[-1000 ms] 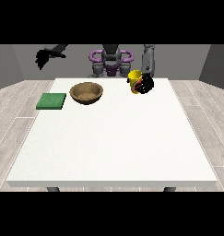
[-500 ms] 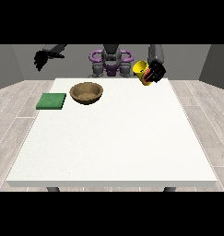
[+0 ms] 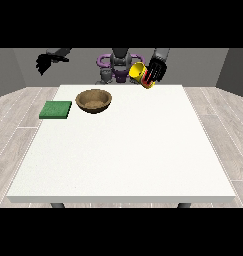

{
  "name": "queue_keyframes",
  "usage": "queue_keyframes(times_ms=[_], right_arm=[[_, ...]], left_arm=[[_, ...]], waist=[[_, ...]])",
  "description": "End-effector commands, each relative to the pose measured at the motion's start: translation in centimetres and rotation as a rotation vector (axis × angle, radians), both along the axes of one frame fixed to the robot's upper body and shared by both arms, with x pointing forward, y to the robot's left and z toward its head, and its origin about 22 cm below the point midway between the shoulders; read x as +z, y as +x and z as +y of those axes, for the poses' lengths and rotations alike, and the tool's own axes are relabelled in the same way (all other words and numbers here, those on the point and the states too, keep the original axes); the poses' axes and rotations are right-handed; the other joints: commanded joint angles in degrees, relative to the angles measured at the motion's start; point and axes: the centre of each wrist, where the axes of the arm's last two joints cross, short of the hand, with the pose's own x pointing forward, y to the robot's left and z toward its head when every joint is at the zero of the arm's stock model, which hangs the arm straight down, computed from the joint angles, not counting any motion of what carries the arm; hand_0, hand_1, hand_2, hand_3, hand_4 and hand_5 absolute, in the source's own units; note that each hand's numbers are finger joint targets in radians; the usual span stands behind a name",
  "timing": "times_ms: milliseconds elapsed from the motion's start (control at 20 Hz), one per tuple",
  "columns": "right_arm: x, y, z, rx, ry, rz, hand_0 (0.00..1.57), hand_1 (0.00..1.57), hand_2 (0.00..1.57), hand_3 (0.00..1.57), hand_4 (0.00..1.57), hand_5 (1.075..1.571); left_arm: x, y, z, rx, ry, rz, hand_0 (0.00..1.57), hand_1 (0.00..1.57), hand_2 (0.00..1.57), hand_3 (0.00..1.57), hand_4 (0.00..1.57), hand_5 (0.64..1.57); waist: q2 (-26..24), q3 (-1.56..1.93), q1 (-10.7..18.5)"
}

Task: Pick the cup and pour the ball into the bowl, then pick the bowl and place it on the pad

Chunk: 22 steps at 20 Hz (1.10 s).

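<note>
The big white worktop (image 3: 123,150) stretches out from the robot (image 3: 120,62), which stands small at the far edge, about twelve o'clock. The hand at the view's right (image 3: 157,70) is raised above the far edge of the worktop, at roughly one o'clock from the middle of the surface, and its black fingers are curled round a yellow cup (image 3: 141,74). The cup is off the worktop and tilted, its open mouth turned toward the view's left, in the direction of the bowl; red shows along its side beneath the fingers. I cannot make out the ball from here.

The brown wooden bowl (image 3: 94,100) sits upright on the worktop at about eleven o'clock, well apart from the cup and lower in the view. Just beside it, toward nine o'clock from the bowl, the flat green pad (image 3: 56,110) lies near the worktop's left edge, not touching the bowl.

The hand at the view's left (image 3: 44,62) hangs in the air beyond the worktop's far left corner, around ten o'clock, holding nothing; whether its fingers are spread or curled I cannot tell.
</note>
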Motion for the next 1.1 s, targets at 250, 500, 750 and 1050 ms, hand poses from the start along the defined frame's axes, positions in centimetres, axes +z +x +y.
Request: queue_keyframes(times_ms=[250,500,750,1050], right_arm=[[0.5,0.8,-0.9,0.018,0.007,0.03,0.0,0.0,0.0,0.0,0.0,1.571],[0.2,0.2,-2.5,0.018,0.002,0.02,0.0,0.0,0.0,0.0,0.0,1.571],[0.5,1.4,-1.9,0.024,0.027,-0.006,0.0,0.0,0.0,0.0,0.0,1.57],[-0.5,0.8,-1.1,0.041,0.012,0.04,0.0,0.0,0.0,0.0,0.0,1.571]], left_arm=[[1.0,0.6,-6.9,-0.065,0.478,-0.064,1.54,1.54,1.57,1.57,1.48,1.334],[-0.3,-1.0,-12.9,-0.189,0.738,-0.074,1.48,1.48,1.57,1.57,1.57,1.098],[0.4,-0.9,-14.8,-0.225,1.093,-0.121,1.53,1.53,1.57,1.57,1.56,1.164],[-1.3,-2.2,-16.8,-0.253,1.339,-0.098,1.46,1.46,1.57,1.57,1.51,1.178]], waist=[[-2.3,0.01,-0.7],[-0.8,0.04,-2.1],[-0.6,0.05,-1.2],[-2.7,-0.05,-2.4]])
